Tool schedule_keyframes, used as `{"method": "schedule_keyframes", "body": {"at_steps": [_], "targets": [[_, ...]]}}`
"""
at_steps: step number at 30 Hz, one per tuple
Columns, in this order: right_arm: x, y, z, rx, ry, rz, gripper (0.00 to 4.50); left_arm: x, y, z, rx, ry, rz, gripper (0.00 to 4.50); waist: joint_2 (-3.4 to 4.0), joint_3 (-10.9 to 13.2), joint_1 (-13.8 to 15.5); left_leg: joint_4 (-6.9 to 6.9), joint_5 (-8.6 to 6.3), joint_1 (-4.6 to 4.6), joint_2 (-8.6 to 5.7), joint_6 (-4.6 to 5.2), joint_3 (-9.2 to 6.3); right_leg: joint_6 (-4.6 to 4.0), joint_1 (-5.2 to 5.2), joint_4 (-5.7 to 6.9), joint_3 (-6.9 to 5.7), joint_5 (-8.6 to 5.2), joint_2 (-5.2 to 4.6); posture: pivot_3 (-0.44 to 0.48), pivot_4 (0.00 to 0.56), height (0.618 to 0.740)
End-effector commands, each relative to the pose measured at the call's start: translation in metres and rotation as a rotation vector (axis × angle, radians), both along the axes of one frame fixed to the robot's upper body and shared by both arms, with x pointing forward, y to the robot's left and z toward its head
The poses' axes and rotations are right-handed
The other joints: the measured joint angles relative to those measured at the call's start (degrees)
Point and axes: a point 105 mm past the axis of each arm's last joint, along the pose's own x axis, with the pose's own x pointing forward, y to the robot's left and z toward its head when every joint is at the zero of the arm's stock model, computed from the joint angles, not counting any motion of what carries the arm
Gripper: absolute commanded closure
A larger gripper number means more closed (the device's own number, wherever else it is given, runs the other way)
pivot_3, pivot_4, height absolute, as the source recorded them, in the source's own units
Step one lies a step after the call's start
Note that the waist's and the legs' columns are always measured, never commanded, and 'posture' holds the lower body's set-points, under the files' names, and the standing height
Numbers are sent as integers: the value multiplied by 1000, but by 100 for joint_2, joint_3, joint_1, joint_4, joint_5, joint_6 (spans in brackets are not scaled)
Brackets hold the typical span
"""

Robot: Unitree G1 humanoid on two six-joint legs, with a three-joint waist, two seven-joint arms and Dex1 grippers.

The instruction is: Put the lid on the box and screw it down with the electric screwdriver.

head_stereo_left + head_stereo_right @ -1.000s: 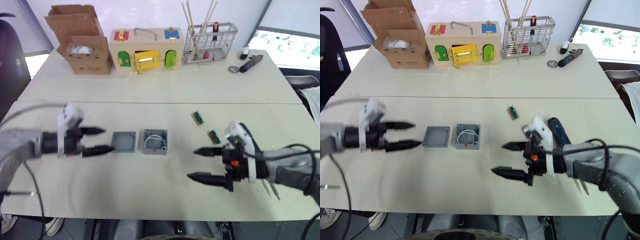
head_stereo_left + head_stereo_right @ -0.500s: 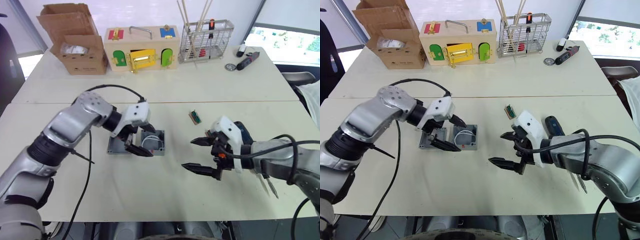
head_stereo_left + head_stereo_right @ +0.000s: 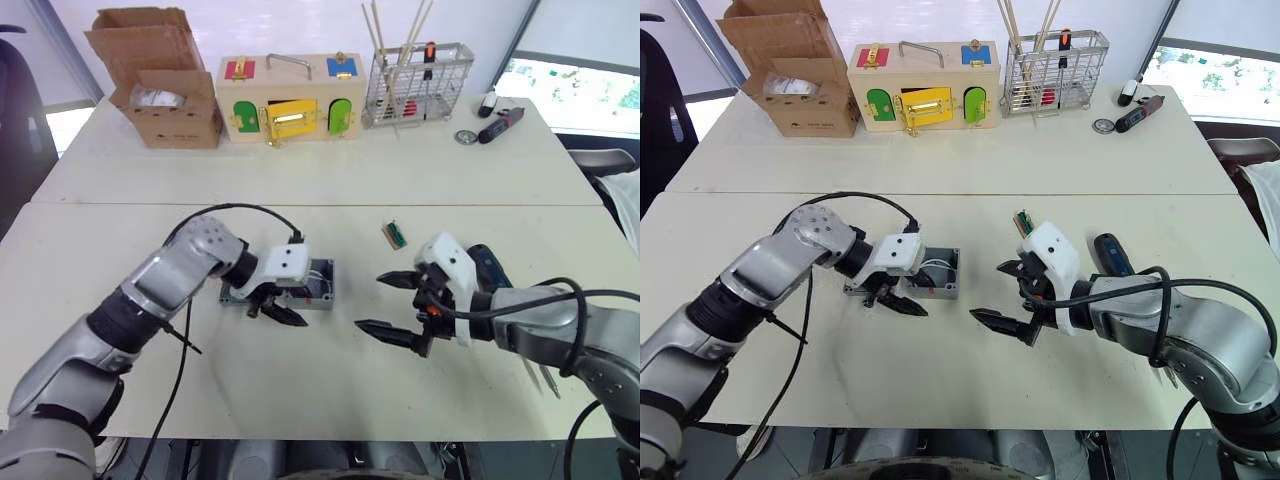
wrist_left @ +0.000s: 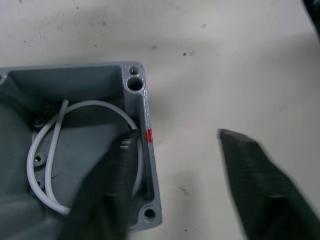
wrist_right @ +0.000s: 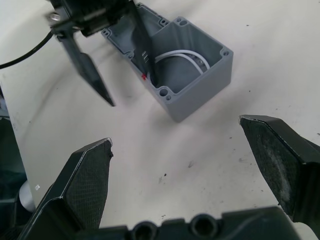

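Left gripper (image 4: pixel 185 175) is half open, straddling the near wall of the box (image 5: pixel 192 87), one finger inside by the white wire (image 4: pixel 47 150); lid (image 3: pixel 852 288) sits just beside the box, mostly hidden. Right gripper (image 3: pixel 1002 295) hovers agape and empty, electric screwdriver (image 3: pixel 1110 252) behind it on the table. Risk: closing here likely pinches the wire or drags the box.

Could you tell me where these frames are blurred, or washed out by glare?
Left wrist view: the left gripper's fingers are soft and out of focus, while the box is sharp. Left eye view: the window at top right is overexposed. Right wrist view: crisp, with soft shadows.
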Motion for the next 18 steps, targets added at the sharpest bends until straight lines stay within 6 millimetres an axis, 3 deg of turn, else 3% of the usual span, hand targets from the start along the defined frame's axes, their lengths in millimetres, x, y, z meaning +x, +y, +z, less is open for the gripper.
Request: {"method": "schedule_keyframes", "body": {"at_steps": [1, 5, 8, 11, 18], "targets": [[3, -1, 11, 7, -52, -10, 0, 2, -5, 3, -4, -41, -25, 1882, 0, 0, 1, 1, 0, 0, 0, 0, 0, 0, 0, 0, 0, 0, 0, 0, 150, 740], [5, 0, 10, 9, -57, -20, 0, 7, -6, -3, 18, -67, -40, 1882, 0, 0, -2, 3, -1, -1, 0, 2, 0, 0, 0, 1, 0, 0, 0, 0, 150, 740], [5, -1, 10, 10, -58, -27, 0, 10, -8, -3, 18, -77, -54, 2858, 0, 0, -3, 4, -1, -1, 0, 2, 0, 0, 0, 1, -1, 0, 0, 0, 150, 740], [3, -2, 8, 7, -52, -33, 0, 12, -10, -1, 18, -93, -75, 4357, 0, 0, 3, 4, -2, -1, 0, 3, 0, 0, -1, 1, -1, 0, 0, 0, 150, 740], [-11, -8, 1, -15, 4, -32, 0, 15, -18, 6, 10, -113, -185, 4459, 0, 0, 24, 10, -2, -1, -3, 3, -3, 0, 6, 1, -5, 0, -2, 0, 150, 740]]}}
